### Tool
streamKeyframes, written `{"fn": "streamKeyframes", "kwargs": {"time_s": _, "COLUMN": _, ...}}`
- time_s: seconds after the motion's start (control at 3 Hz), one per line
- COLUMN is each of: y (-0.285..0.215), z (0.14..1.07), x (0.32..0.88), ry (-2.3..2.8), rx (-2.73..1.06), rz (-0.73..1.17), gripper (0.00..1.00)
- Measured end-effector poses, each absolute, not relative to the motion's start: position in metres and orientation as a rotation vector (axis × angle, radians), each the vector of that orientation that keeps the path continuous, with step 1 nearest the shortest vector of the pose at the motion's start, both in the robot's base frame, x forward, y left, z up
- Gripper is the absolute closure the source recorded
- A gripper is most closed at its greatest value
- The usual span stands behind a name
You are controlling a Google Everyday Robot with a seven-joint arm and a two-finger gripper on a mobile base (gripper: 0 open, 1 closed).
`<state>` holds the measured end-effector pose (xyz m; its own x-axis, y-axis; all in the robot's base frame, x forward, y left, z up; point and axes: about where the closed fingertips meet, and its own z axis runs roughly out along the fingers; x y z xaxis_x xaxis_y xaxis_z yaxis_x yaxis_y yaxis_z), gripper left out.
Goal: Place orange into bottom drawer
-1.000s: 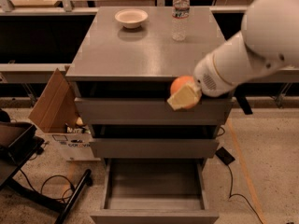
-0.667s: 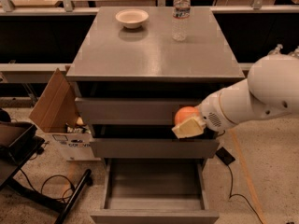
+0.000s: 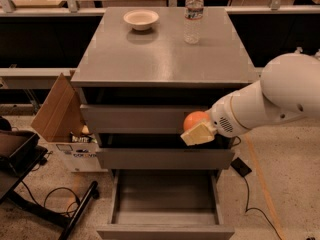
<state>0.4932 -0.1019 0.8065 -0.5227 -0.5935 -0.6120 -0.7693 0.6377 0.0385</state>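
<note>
Holding the orange [image 3: 194, 120]: gripper [image 3: 199, 132] at roughly 4 o'clock from frame centre, jaws closed on the fruit, one cream-coloured finger [image 3: 198, 134] visible under and in front of it. Second finger not visible. Orange suspended in front of the cabinet, level with the gap between upper drawer [image 3: 145, 118] and middle drawer [image 3: 165, 159], clear of any resting surface.

White arm [image 3: 270, 101] entering from 3 o'clock, extending toward centre.

Bottom drawer [image 3: 165, 204] at 6 o'clock, pulled well out, grey tray exposed, nothing seen inside. Positioned below the orange and slightly toward 7 o'clock of it; orange well above the tray, not in contact.

Grey cabinet top serving as bench [image 3: 165, 59]: cream bowl [image 3: 141, 19] at 11 o'clock, upright; clear water bottle [image 3: 193, 14] at 12 o'clock, upright, just right of the bowl, apart from it. Both well apart from the orange.

Open cardboard box [image 3: 62, 119] on floor at 9 o'clock, just beside the cabinet's left side, flap raised. Dark chair or stand base [image 3: 20, 164] at 8 o'clock, with black cable [image 3: 55, 196] on floor near it. Second black cable [image 3: 250, 199] and small dark device [image 3: 241, 167] on floor at 5 o'clock.
</note>
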Motion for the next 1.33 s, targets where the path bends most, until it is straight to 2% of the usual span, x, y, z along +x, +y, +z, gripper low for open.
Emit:
{"fn": "streamKeyframes", "kwargs": {"time_s": 1.0, "y": -0.075, "z": 0.599, "x": 0.441, "ry": 2.414, "rx": -0.874, "rz": 0.680, "gripper": 1.00}}
{"fn": "streamKeyframes", "kwargs": {"time_s": 1.33, "y": -0.074, "z": 0.530, "x": 0.450, "ry": 2.430, "rx": -0.769, "rz": 0.696, "gripper": 1.00}}
